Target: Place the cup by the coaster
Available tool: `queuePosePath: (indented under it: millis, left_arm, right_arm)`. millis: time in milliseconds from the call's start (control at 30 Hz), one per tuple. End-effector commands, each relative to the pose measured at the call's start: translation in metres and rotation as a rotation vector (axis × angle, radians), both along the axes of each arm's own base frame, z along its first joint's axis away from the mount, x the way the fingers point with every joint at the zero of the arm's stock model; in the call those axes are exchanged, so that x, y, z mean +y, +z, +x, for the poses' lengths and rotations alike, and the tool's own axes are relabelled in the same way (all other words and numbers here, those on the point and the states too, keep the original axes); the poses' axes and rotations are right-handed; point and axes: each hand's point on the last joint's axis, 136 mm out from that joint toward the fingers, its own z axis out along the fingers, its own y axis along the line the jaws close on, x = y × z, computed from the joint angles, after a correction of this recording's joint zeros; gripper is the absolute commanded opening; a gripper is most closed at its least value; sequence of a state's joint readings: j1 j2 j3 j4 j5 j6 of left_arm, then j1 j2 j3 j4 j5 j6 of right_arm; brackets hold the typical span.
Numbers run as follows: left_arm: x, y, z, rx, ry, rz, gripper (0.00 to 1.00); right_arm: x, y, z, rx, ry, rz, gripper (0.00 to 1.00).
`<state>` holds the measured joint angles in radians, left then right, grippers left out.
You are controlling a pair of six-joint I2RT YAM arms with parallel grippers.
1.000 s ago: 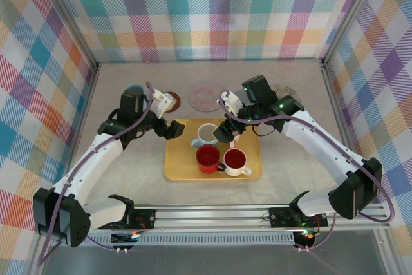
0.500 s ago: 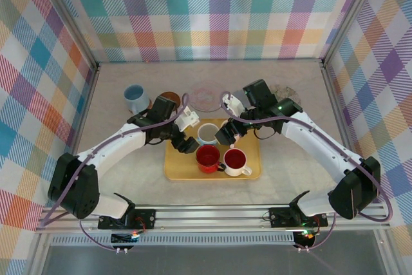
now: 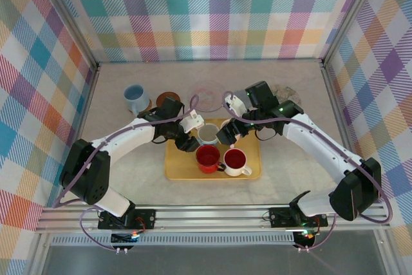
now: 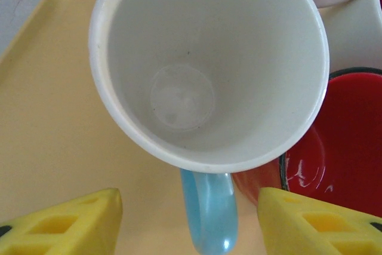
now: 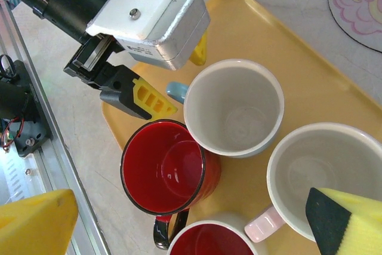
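Note:
A white cup [image 3: 207, 134] with a light blue handle [image 4: 209, 213] stands upright and empty on the yellow tray [image 3: 177, 169]. My left gripper [image 3: 190, 136] is low over the tray at the cup's left side. Its jaws are open and straddle the handle, with a gap on both sides in the left wrist view. One of its yellow fingers [image 5: 149, 101] shows in the right wrist view beside the same cup [image 5: 233, 106]. My right gripper [image 3: 228, 134] hovers open over the tray's right part, holding nothing. A brown coaster [image 3: 168, 100] and a pink coaster [image 3: 207, 94] lie behind the tray.
Also on the tray are a red cup [image 3: 207, 158], a white cup with a red inside [image 3: 235, 161] and a pink-handled white cup [image 5: 322, 171], all close together. A blue cup [image 3: 134, 96] stands left of the brown coaster. Plaid walls enclose the table.
My left gripper has swung right from beside the tray to the blue handle, and its jaws have narrowed around it. The right arm has barely moved.

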<state>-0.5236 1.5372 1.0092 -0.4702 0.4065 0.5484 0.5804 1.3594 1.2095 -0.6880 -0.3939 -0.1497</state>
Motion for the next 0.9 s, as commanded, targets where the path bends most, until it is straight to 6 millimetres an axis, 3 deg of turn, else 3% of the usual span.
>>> queuePosePath:
  millis: [0, 267, 867]
  left_arm:
    - [-0.007, 0.003, -0.003, 0.010, -0.049, 0.003, 0.54]
    - [-0.008, -0.003, -0.003, 0.042, -0.073, 0.026, 0.43]
    - [-0.009, -0.008, -0.004, 0.087, -0.109, 0.055, 0.39]
  right_arm:
    - [-0.002, 0.007, 0.001, -0.019, -0.005, 0.024, 0.99]
    - [-0.004, 0.004, 0.002, -0.016, -0.012, 0.018, 0.99]
    - [-0.006, 0.001, 0.006, -0.023, -0.020, 0.021, 0.99]
